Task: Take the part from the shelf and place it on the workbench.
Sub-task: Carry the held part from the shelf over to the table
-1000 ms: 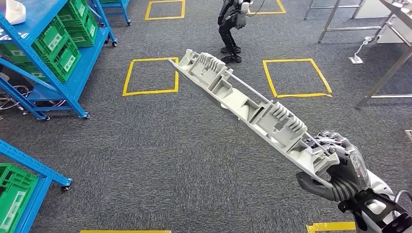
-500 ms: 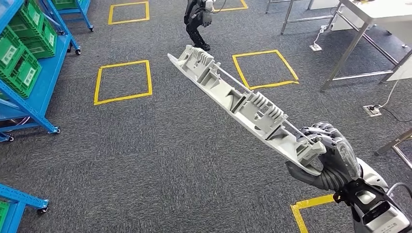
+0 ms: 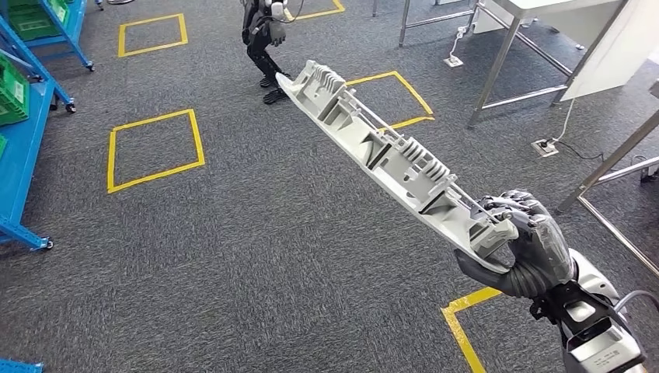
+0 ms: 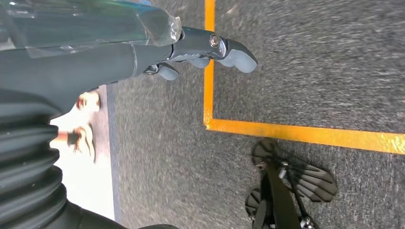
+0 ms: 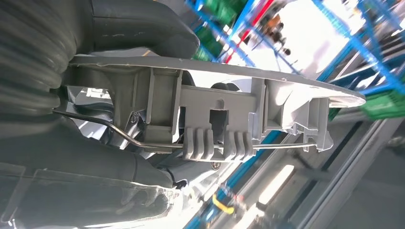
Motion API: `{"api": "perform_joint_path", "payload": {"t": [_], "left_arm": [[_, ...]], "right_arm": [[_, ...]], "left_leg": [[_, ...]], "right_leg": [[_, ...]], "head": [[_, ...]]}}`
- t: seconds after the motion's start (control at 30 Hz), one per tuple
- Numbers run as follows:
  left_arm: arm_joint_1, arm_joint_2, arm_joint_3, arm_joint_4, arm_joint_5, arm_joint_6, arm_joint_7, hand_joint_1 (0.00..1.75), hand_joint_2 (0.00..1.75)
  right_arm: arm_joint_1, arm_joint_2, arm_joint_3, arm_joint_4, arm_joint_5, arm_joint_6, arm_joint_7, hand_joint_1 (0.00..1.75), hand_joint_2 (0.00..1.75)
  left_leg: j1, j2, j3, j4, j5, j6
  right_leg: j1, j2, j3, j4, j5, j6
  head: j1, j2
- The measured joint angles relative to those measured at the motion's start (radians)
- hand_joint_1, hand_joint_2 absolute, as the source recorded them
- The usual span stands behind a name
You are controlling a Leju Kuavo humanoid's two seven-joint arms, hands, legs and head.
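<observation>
- The right hand (image 3: 522, 247) grips one end of the part (image 3: 388, 159), fingers wrapped round its flange; the long grey moulding juts out over the carpet, tilted up and away from the body.
- The left hand (image 4: 200, 50) hangs over the floor with nothing in it, fingers loosely curled.
- Since a second ago the whole view has swung: the blue shelf (image 3: 19, 132) has slid off toward the left edge and steel table legs (image 3: 497, 66) have come in at upper right. That is the camera turning, not the part moving; the grip looks unchanged.
- Judged from this, pick-up is done and the robot is turning toward the tabletop; placing is not yet done.
- Count: one part, two hands, one other robot (image 3: 264, 35) standing ahead, five yellow floor squares in whole or in part.
</observation>
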Motion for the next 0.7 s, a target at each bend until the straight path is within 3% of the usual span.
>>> {"api": "perform_joint_path", "payload": {"t": [0.07,0.13,0.2,0.27,0.33,0.37,0.4,0.47,0.53,0.63,0.7], "left_arm": [[0.000,0.001,0.000,0.000,-0.001,0.000,0.000,0.00,1.75],[0.000,0.001,0.000,0.001,-0.002,0.000,0.000,0.00,1.75],[0.002,0.001,0.000,0.001,-0.003,-0.003,0.000,0.00,1.75],[0.008,0.001,0.000,0.002,-0.001,-0.008,-0.001,0.00,1.75],[0.014,0.003,0.001,0.003,0.003,-0.013,-0.006,0.00,1.75],[0.016,0.004,0.002,0.003,0.006,-0.015,-0.010,0.00,1.75],[0.017,0.005,0.004,0.004,0.008,-0.015,-0.014,0.00,1.75],[0.017,0.007,0.007,0.004,0.011,-0.012,-0.016,0.00,1.75],[0.017,0.010,0.009,0.005,0.014,-0.009,-0.018,0.00,1.75],[0.016,0.012,0.010,0.006,0.015,-0.009,-0.020,0.00,1.75],[0.016,0.010,0.010,0.007,0.011,-0.009,-0.020,0.00,1.75]], "right_arm": [[0.013,-0.006,-0.001,-0.006,-0.004,-0.012,-0.008,1.75,1.75],[0.037,-0.027,-0.008,-0.020,-0.023,-0.019,-0.017,1.75,1.75],[0.058,-0.062,-0.020,-0.035,-0.065,-0.021,-0.026,1.75,1.75],[0.067,-0.096,-0.033,-0.043,-0.116,-0.019,-0.032,1.75,1.75],[0.073,-0.125,-0.045,-0.047,-0.154,-0.019,-0.034,1.75,1.75],[0.075,-0.137,-0.050,-0.049,-0.166,-0.019,-0.035,1.75,1.75],[0.078,-0.148,-0.054,-0.051,-0.172,-0.019,-0.035,1.75,1.75],[0.082,-0.166,-0.059,-0.057,-0.175,-0.021,-0.035,1.75,1.75],[0.085,-0.177,-0.061,-0.061,-0.175,-0.025,-0.036,1.75,1.75],[0.091,-0.192,-0.063,-0.066,-0.173,-0.036,-0.036,1.75,1.75],[0.092,-0.202,-0.065,-0.070,-0.175,-0.038,-0.036,1.75,1.75]], "left_leg": [[-0.004,-0.017,0.022,-0.044,0.004,0.002],[-0.005,0.006,0.028,-0.051,0.010,0.007],[-0.002,0.030,0.033,-0.060,0.017,0.016],[-0.002,0.057,0.033,-0.063,0.019,0.021],[-0.002,0.087,0.031,-0.062,0.018,0.022],[-0.002,0.101,0.031,-0.062,0.017,0.022],[-0.001,0.114,0.032,-0.062,0.016,0.020],[-0.001,0.135,0.035,-0.059,0.010,0.013],[-0.006,0.152,0.038,-0.055,0.003,0.003],[-0.006,0.168,0.041,-0.052,-0.003,-0.009],[-0.001,0.133,0.026,-0.019,-0.029,-0.020]], "right_leg": [[-0.003,0.020,-0.005,-0.001,0.005,0.011],[-0.008,0.028,-0.012,-0.001,0.008,0.022],[-0.006,-0.010,-0.034,0.039,-0.018,0.030],[-0.003,-0.059,-0.087,0.155,-0.083,0.038],[-0.005,-0.072,-0.139,0.272,-0.128,0.046],[-0.006,-0.075,-0.140,0.283,-0.125,0.049],[-0.008,-0.080,-0.120,0.252,-0.106,0.051],[-0.011,-0.112,-0.038,0.108,-0.051,0.053],[-0.011,-0.136,0.017,0.009,-0.023,0.045],[-0.008,-0.115,0.020,-0.002,-0.019,0.025],[-0.011,-0.099,0.017,-0.004,-0.015,0.013]], "head": [[0.000,0.000],[0.000,0.000],[0.002,0.000],[0.004,0.000],[0.004,0.000],[0.004,0.000],[0.004,0.000],[0.004,0.000],[0.003,0.000],[0.002,0.000],[0.001,0.000]]}}
